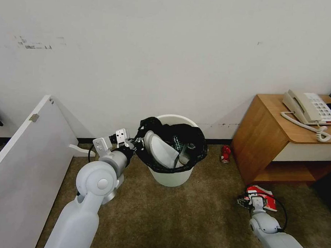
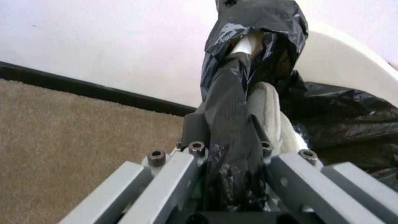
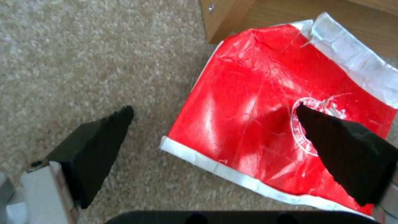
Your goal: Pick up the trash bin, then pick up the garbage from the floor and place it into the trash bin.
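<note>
The trash bin (image 1: 170,174) stands on the brown carpet (image 1: 191,215) against the white wall, at twelve o'clock from us. Its black bag (image 1: 194,139) holds a white slipper (image 1: 159,149) and small bottles (image 1: 179,144). Our left hand (image 1: 133,144) is pinched on the bag-covered rim at the bin's nine o'clock side. A red can (image 1: 226,154) lies at the bin's three o'clock, beside a wooden counter (image 1: 274,131) carrying a beige telephone (image 1: 309,107). At four o'clock, our right hand (image 3: 211,124) hovers with fingers spread, one over the carpet and one over a flat red packet (image 3: 248,124).
</note>
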You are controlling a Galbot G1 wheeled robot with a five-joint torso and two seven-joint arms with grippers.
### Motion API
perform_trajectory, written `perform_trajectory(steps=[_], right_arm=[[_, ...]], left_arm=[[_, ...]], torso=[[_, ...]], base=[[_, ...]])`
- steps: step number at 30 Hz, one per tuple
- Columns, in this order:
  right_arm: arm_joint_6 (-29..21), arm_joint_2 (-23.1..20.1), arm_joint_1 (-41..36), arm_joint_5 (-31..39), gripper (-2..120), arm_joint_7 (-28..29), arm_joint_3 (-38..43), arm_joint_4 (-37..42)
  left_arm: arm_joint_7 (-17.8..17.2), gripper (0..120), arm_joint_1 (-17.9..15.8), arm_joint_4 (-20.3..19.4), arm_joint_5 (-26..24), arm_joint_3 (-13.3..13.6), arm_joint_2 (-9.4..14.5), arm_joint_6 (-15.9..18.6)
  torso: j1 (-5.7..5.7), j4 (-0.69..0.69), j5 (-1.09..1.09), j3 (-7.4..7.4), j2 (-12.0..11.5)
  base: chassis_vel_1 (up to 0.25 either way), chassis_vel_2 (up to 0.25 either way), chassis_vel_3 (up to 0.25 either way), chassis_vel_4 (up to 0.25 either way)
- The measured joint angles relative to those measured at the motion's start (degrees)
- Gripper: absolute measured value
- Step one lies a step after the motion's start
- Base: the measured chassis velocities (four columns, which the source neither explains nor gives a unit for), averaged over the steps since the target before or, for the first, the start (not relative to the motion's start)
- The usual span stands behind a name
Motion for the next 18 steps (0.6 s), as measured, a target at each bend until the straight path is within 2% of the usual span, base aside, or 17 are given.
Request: perform_trajectory(steps=[5, 7, 10, 12, 16, 18], right_arm=[[-0.06, 0.04, 0.22, -0.61, 90, 0.17, -0.02, -0.44], [-0.05, 0.07, 0.28, -0.97, 79, 0.30, 0.11, -0.81], [-0.07, 0.06, 0.26, -1.02, 72, 0.34, 0.24, -0.94], [-0.09, 0.02, 0.16, -1.20, 59, 0.35, 0.43, -1.24], [-0.10, 0.00, 0.12, -1.27, 51, 0.35, 0.55, -1.48], [-0.13, 0.00, 0.11, -1.27, 39, 0.34, 0.58, -1.58]], left_arm=[[0.04, 4, -0.05, 0.00, 0.02, 0.00, -0.05, -0.01], [0.05, 4, -0.11, 0.05, 0.03, 0.01, -0.08, -0.03], [0.05, 4, -0.14, 0.13, 0.04, 0.04, -0.10, -0.04], [0.07, 4, -0.25, 0.29, 0.06, 0.14, -0.27, -0.05], [0.09, 4, -0.33, 0.35, 0.07, 0.22, -0.33, -0.07], [0.10, 4, -0.35, 0.35, 0.07, 0.22, -0.35, -0.08]], torso=[[0.00, 0.01, 0.01, 0.00, 0.00], [0.00, 0.02, 0.01, 0.00, 0.00], [0.00, 0.02, 0.01, 0.00, 0.00], [0.00, 0.02, 0.01, 0.00, 0.00], [0.00, 0.00, 0.00, 0.00, 0.00], [0.00, 0.00, 0.01, 0.00, 0.00]], base=[[0.000, 0.000, 0.000, 0.000], [0.000, 0.000, 0.000, 0.000], [0.000, 0.000, 0.000, 0.000], [0.000, 0.000, 0.000, 0.000], [0.000, 0.000, 0.000, 0.000], [0.000, 0.000, 0.000, 0.000]])
